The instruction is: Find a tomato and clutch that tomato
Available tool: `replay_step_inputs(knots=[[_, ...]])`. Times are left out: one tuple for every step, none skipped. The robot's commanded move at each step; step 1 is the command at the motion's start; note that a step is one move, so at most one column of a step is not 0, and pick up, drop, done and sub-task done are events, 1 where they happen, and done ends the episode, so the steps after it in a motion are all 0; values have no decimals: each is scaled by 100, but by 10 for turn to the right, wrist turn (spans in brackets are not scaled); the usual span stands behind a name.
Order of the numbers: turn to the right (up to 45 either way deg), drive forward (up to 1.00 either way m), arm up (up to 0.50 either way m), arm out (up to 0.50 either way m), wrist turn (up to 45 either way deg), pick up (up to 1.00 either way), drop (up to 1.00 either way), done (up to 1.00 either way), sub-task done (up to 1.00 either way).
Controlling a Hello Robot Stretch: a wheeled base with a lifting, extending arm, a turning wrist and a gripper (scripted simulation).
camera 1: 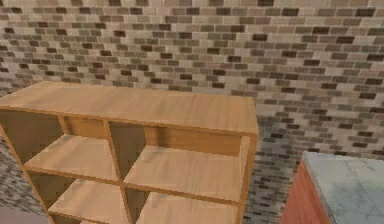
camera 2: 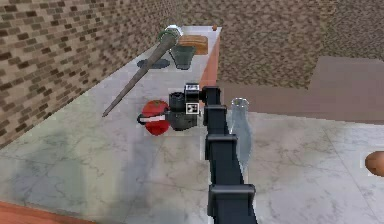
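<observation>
- Tomato (camera 2: pixel 151 116): red and round, lying on the marble tabletop (camera 2: pixel 80 165), at the far end of the arm (camera 2: pixel 226 175), on the arm side view's left of the dark jaws.
- Jaws: cannot tell how they are set. With the tomato resting on the tabletop right at them, I cannot tell whether they hold anything, or whether they touch it.
- Neighbours: a long grey utensil (camera 2: pixel 135 78) lies slantwise, its near tip close to the tomato. A tall grey bottle (camera 2: pixel 240 120) stands just beside the arm on the other side. A brown loaf-like lump (camera 2: pixel 193 43) sits farther out by the tabletop's far end. A small brown thing (camera 2: pixel 376 163) is at the arm side view's right edge.
- Ahead of the robot: a wooden shelf unit (camera 1: pixel 130 115) against a brick wall (camera 1: pixel 200 45).
- Stage, as I judge it: found and approached; a firm grasp is not confirmed.
- Risk: the tomato is round and smooth. An off-centre touch would likely roll it toward the utensil's tip and out of line.
- Risk: lifting before the hold is sure could let it slip and roll across the marble, perhaps off the edge.
- Risk: any turn of the base or sideways swing could knock the bottle over, since it stands so close to the arm.
- Risk: soft fruit; too hard a squeeze may crush it.
</observation>
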Motion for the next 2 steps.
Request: replay_step_inputs(knots=[[0, 0, 8, 0, 0, 0, 0, 0, 0], [0, 0, 0, 0, 0, 0, 0, 100, 0]])
